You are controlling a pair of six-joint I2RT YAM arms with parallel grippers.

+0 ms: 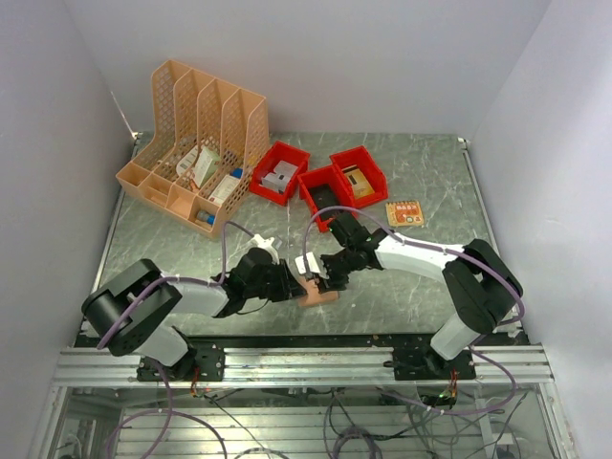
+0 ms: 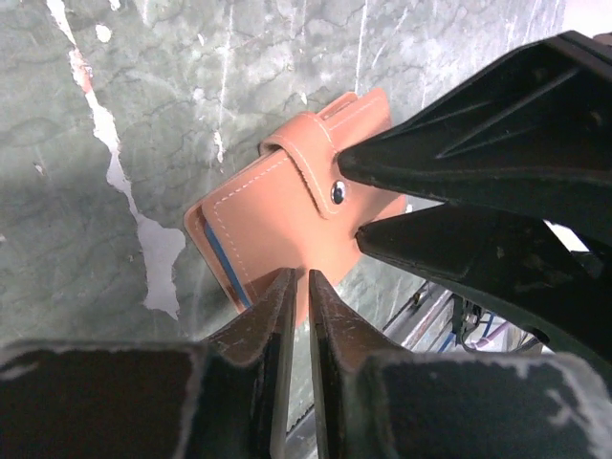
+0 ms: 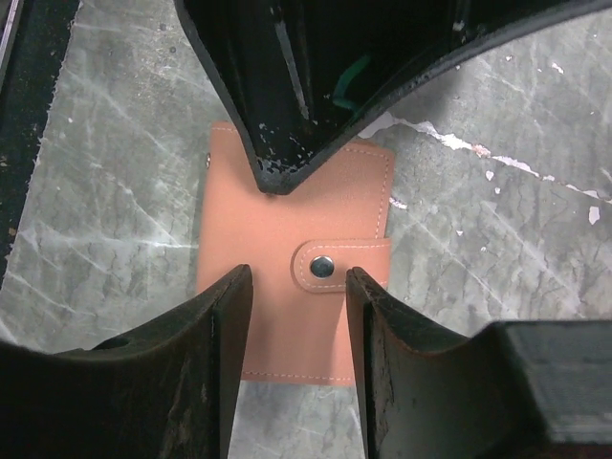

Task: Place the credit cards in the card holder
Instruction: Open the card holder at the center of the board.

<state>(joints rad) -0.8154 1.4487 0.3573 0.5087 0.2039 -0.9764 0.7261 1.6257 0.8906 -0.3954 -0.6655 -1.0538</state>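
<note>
Under our right gripper [image 3: 296, 275], jaws half-apart astride the snap [image 3: 322, 267], the card holder [image 3: 277, 220] lay buttoned shut. Left gripper [image 2: 301, 279] was narrowed at its edge; we couldn't tell if it gripped. We figured the opening step was on: next, hold it down and pop that snap.

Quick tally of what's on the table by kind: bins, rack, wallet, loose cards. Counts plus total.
red bins: 3
orange file rack: 1
card holder: 1
loose card: 1
Total: 6 (contents of the bins and rack not counted, too small to tell)
</note>
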